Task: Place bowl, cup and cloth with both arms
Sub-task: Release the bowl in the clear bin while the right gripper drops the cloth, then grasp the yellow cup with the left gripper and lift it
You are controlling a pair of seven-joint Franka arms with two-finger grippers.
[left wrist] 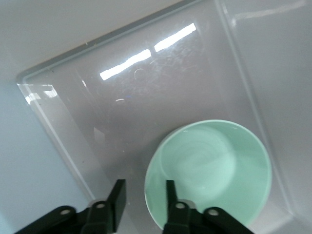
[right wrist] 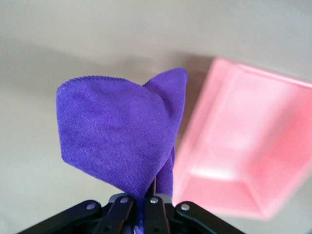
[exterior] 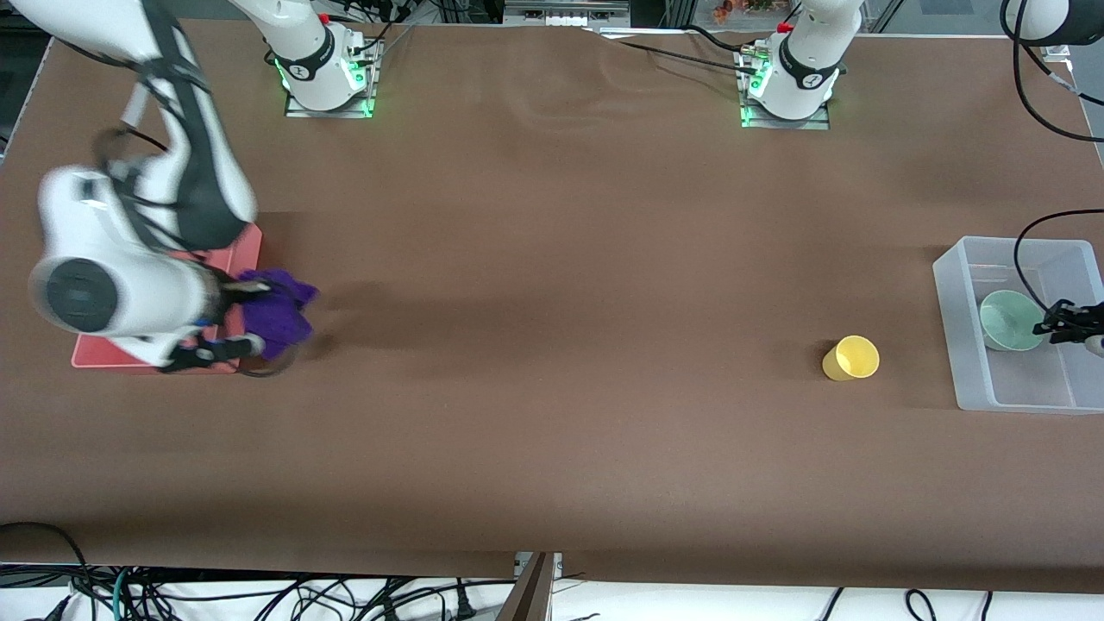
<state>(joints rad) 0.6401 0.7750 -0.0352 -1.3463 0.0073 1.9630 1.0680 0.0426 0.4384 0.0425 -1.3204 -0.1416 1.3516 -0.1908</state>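
Overhead, brown table (exterior: 552,345) bears pink bin (exterior: 246,246), clear bin (exterior: 949,293), cup (exterior: 851,358).

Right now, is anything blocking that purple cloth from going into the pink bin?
Nothing visible. The right gripper, shut on the purple cloth, holds it in the air at the edge of the pink bin, whose visible inside looks bare.

A wide table covered in plain brown sheeting (exterior: 552,362) carries a small tapered yellow plastic cup (exterior: 850,358), standing upright, near a clear rectangular plastic bin (exterior: 956,345) (toward the left arm's end). A flat pink rectangular bin (exterior: 112,355) sits toward the right arm's end.
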